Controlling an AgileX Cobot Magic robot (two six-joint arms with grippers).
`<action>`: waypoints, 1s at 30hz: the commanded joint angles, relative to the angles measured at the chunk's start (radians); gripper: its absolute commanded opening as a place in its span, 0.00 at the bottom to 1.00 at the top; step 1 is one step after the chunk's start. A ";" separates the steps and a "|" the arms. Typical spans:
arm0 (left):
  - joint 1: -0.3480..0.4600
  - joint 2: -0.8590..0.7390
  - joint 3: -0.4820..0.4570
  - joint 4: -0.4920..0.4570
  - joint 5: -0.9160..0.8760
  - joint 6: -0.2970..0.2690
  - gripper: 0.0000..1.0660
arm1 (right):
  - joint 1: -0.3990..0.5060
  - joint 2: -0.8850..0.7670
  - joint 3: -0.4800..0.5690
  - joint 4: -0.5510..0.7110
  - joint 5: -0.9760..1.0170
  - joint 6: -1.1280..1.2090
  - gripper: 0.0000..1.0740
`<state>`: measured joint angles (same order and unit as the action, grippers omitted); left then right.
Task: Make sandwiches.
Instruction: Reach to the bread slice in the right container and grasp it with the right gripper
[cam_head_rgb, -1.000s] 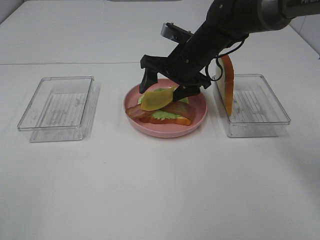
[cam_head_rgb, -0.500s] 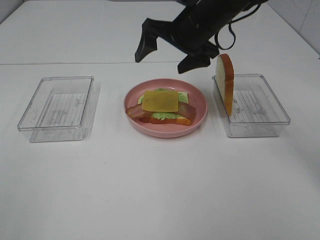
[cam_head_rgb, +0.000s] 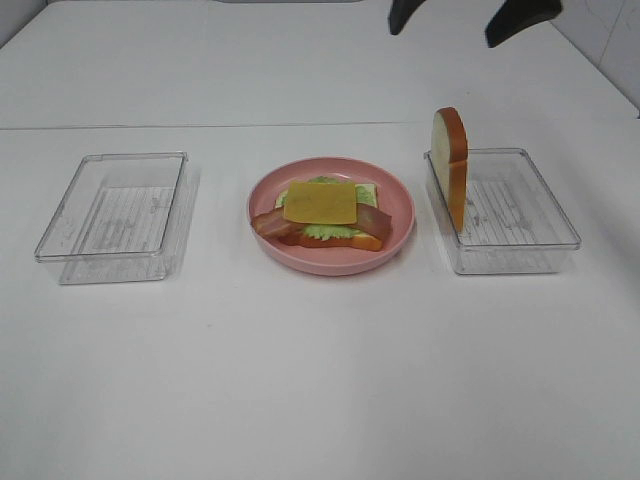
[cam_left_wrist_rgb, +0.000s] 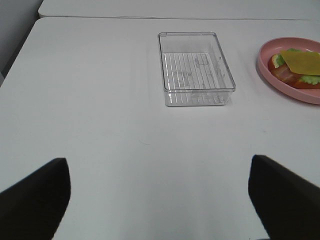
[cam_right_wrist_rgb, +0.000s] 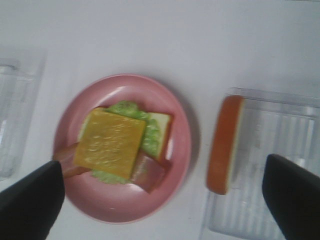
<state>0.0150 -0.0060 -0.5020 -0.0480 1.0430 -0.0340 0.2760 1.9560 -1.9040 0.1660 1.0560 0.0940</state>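
An open sandwich lies on the pink plate (cam_head_rgb: 400, 200): a bread slice underneath, green lettuce (cam_head_rgb: 322, 230), bacon strips (cam_head_rgb: 372, 222) and a yellow cheese square (cam_head_rgb: 320, 201) flat on top. A second bread slice (cam_head_rgb: 451, 165) stands on edge against the left wall of the right tray (cam_head_rgb: 520, 215). My right gripper (cam_head_rgb: 460, 12) is open and empty, high above and behind the plate, only its fingertips (cam_head_rgb: 400, 14) showing. Its wrist view looks down on the cheese (cam_right_wrist_rgb: 111, 142) and the standing bread slice (cam_right_wrist_rgb: 224, 145) between wide jaws (cam_right_wrist_rgb: 164, 165). My left gripper (cam_left_wrist_rgb: 159, 170) is open over bare table, short of the left tray (cam_left_wrist_rgb: 196, 67).
The clear left tray (cam_head_rgb: 115, 215) holds nothing. The right tray holds only the standing slice. The white table runs on in front of the plate and both trays. The plate's rim (cam_left_wrist_rgb: 280, 77) shows to the right of the left tray in the left wrist view.
The right gripper released the cheese onto the stack, opened wider and rose up and back to the top of the view. The cheese now lies flat. The left gripper has not moved.
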 joint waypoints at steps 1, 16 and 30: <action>-0.006 -0.020 0.002 -0.005 -0.010 0.002 0.84 | -0.032 0.059 -0.052 -0.042 0.063 0.020 0.92; -0.006 -0.020 0.002 -0.005 -0.010 0.002 0.84 | -0.039 0.374 -0.311 -0.061 0.222 0.041 0.92; -0.006 -0.020 0.002 -0.005 -0.010 0.002 0.84 | -0.039 0.407 -0.218 -0.083 0.224 0.053 0.92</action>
<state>0.0150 -0.0060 -0.5020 -0.0480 1.0430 -0.0340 0.2390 2.3580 -2.1320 0.0920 1.2130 0.1410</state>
